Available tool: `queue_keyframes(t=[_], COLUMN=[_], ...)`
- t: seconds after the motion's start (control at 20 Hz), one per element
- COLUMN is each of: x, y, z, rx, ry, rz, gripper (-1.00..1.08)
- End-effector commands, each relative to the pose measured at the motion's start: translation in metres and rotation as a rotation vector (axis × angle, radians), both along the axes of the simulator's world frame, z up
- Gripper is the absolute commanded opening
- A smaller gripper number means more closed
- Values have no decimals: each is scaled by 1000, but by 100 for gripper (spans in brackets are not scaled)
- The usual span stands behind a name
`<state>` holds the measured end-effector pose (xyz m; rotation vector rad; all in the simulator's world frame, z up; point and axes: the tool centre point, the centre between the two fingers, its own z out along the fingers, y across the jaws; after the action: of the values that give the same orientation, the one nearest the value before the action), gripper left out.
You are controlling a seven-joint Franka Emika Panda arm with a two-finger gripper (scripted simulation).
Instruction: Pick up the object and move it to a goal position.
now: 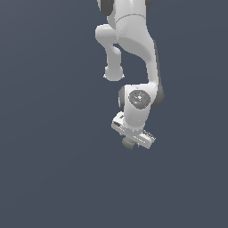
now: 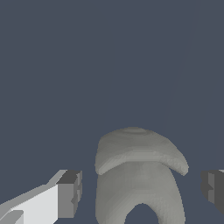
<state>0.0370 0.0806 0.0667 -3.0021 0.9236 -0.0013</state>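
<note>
- In the exterior view, you see the white Panda arm (image 1: 133,49) coming down from the top of the picture, bent over so its wrist points down.
- All around it is one flat, dark blue-grey surface (image 1: 49,169). It fills the whole picture. You cannot tell where floor ends and wall starts.
- The white gripper (image 1: 132,140) hangs at the low end of the arm. A small grey-beige lump, the object (image 1: 128,143), peeks out just under it. It is much narrower than the gripper.
- From here you cannot tell if the fingers touch the lump.
- In the wrist view, the object (image 2: 139,175) looks big and sits between the two fingers. It has a rounded cap on top and a notch cut into its other end.
- One dark fingertip (image 2: 69,194) is on one side and the other one is on the far side. You see dark gaps between each pad and the lump, so the gripper (image 2: 141,190) is spread wide and holds nothing.
- Behind the lump is the same plain blue-grey surface (image 2: 87,65).
</note>
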Motion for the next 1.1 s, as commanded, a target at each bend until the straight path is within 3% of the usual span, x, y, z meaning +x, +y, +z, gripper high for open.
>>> queue_keyframes(t=[0.0,0.35,0.4,1.05], x=[-1,0,0,-1], y=[0,0,0,1], z=[-14,-27,-27,-27], rx=[0,0,0,0], ry=[1,1,1,1], rz=[-1,-2,-2,-2], gripper=[100,100,-100,-100])
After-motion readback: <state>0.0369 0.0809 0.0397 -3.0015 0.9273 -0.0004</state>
